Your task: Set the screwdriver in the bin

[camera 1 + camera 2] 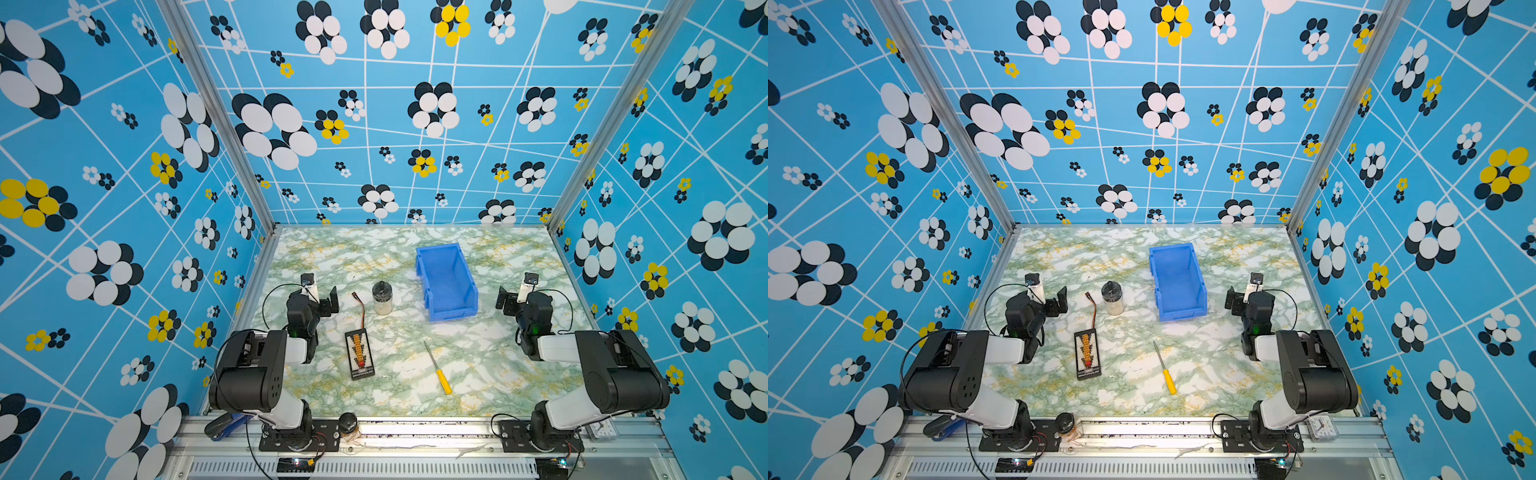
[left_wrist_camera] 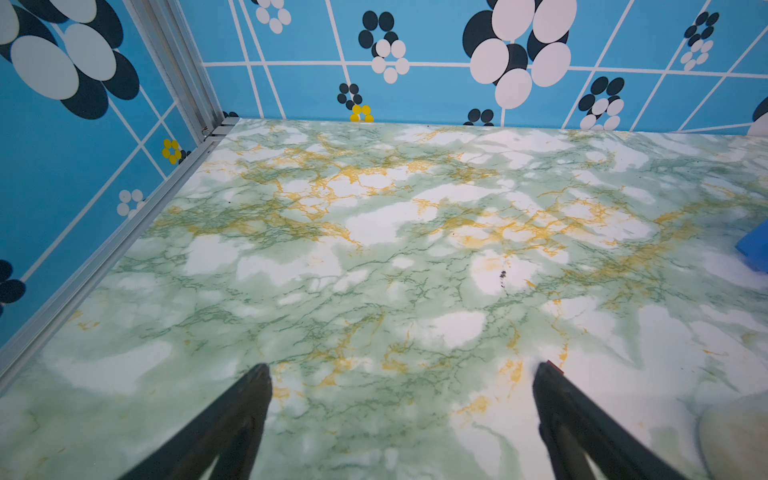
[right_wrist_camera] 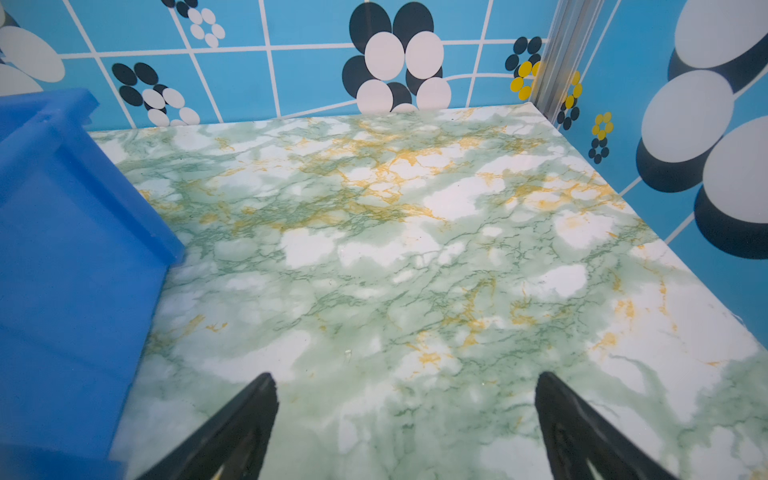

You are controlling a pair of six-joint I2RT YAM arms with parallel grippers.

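Note:
The screwdriver [image 1: 438, 370] [image 1: 1165, 368], with a yellow handle and a thin dark shaft, lies flat on the marble table near the front, its handle toward the front edge. The blue bin [image 1: 446, 286] [image 1: 1179, 284] stands further back, right of centre, with nothing inside. My left gripper [image 1: 326, 303] [image 1: 1059, 303] [image 2: 403, 370] rests at the left side, open and empty over bare table. My right gripper [image 1: 505, 301] [image 1: 1233, 301] [image 3: 405, 380] is open and empty just to the right of the bin [image 3: 75, 249]. Neither wrist view shows the screwdriver.
A glass jar with a black lid [image 1: 382, 297] [image 1: 1113, 297] stands left of the bin. A black circuit board with a wire [image 1: 359, 353] [image 1: 1088, 353] lies left of the screwdriver. Patterned walls enclose the table on three sides.

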